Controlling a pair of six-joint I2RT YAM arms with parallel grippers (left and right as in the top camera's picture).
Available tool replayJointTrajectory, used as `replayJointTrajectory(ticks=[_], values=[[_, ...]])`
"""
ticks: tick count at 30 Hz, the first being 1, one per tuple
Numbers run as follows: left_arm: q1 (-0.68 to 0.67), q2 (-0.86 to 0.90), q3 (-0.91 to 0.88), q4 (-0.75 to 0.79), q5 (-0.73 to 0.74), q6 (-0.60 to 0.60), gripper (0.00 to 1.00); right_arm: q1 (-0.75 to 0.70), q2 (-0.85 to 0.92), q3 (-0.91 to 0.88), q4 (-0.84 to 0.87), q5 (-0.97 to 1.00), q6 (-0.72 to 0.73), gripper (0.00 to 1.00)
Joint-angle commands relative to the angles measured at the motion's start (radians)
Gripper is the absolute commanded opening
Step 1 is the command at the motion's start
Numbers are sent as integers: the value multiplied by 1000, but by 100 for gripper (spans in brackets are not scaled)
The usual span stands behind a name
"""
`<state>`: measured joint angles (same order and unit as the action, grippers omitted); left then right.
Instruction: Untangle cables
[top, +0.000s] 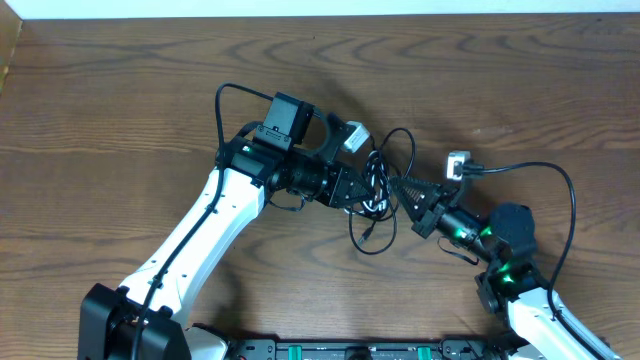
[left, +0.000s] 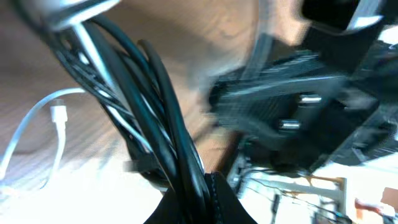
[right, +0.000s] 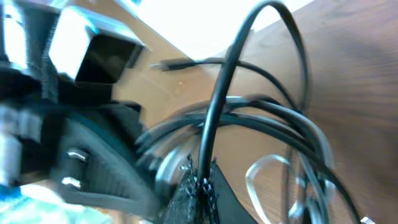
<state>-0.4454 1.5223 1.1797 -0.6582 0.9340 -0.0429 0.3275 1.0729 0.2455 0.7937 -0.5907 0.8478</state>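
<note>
The cables (top: 376, 182) hang in a tangled bunch above mid-table, with one loop rising behind (top: 402, 138) and a tail trailing toward the front (top: 366, 238). My left gripper (top: 362, 192) reaches in from the left and is shut on a bundle of black cables (left: 155, 93) with a white one among them. The white cable's plug (left: 59, 115) hangs to the left. My right gripper (top: 398, 186) meets the bunch from the right. It is shut on a single black cable (right: 217, 93) that arcs up from its fingertips (right: 214, 190). A pale loop (right: 267, 169) lies beside it.
The two grippers nearly touch across the bunch; the left gripper's body (right: 81, 155) fills the left of the right wrist view. The right arm's own thick black cable (top: 560, 180) arcs at the right. Brown wooden table (top: 120, 110) all around; its far edge (top: 320, 14) runs along the top.
</note>
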Motion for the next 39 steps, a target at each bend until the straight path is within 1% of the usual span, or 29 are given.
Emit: replayJointTrajectory(ticks=[1, 4, 6, 8, 11, 14, 16, 17, 19, 21, 22, 24, 26, 27, 29, 30, 31, 33, 36, 37, 38, 39], values=[[1, -18, 26, -19, -146, 25, 8, -40, -2, 2, 95, -55, 145, 1], [1, -18, 26, -23, -150, 25, 6, -97, -2, 2, 186, -97, 186, 1], [1, -18, 26, -32, -150, 25, 8, -145, -1, 2, 188, -80, 177, 1], [0, -19, 26, -44, -143, 26, 8, -186, -1, 2, 138, -25, 113, 1], [0, -19, 26, -53, -26, 85, 8, -198, 1, 2, 44, 85, 101, 1], [0, -19, 26, -67, 112, 184, 8, -196, 1, 2, -43, 177, 98, 1], [1, -19, 26, -75, 129, 190, 8, -196, 2, 2, -90, 234, 55, 3], [0, -18, 26, -80, 146, 193, 8, -196, 2, 2, -119, 270, 21, 8], [1, -19, 26, -83, 193, 209, 8, -196, 7, 2, -160, 312, -27, 13], [1, -19, 26, -70, 342, 239, 8, -196, 22, 2, -225, 339, -89, 26], [1, -19, 26, -58, 374, 241, 8, -196, 26, 2, -241, 338, -90, 31], [1, -19, 26, -27, 389, 241, 8, -195, 29, 2, -282, 324, -90, 40], [2, -19, 26, 1, 355, 241, 8, -195, 29, 2, -307, 284, -90, 52], [2, -19, 26, 10, 331, 241, 8, -195, 29, 2, -312, 273, -90, 55], [2, -19, 26, 28, 112, 234, 8, -196, 29, 2, -319, 166, -95, 70], [2, -19, 26, 28, 39, 211, 8, -196, 29, 2, -320, 146, -95, 72], [2, -19, 26, 32, -25, 177, 7, -196, 29, 2, -320, 130, -95, 74], [2, -19, 26, 48, -103, 102, 8, -196, 29, 2, -343, 101, -94, 83], [2, -19, 26, 102, -116, 2, 8, -196, 29, 2, -404, 101, -94, 83], [2, -19, 26, 137, -116, -48, 8, -196, 29, 2, -449, 90, -93, 81], [2, -19, 26, 167, -116, -86, 8, -196, 29, 2, -467, 39, -94, 76], [2, -19, 26, 180, -116, -95, 8, -195, 29, 2, -465, -3, -94, 73]])
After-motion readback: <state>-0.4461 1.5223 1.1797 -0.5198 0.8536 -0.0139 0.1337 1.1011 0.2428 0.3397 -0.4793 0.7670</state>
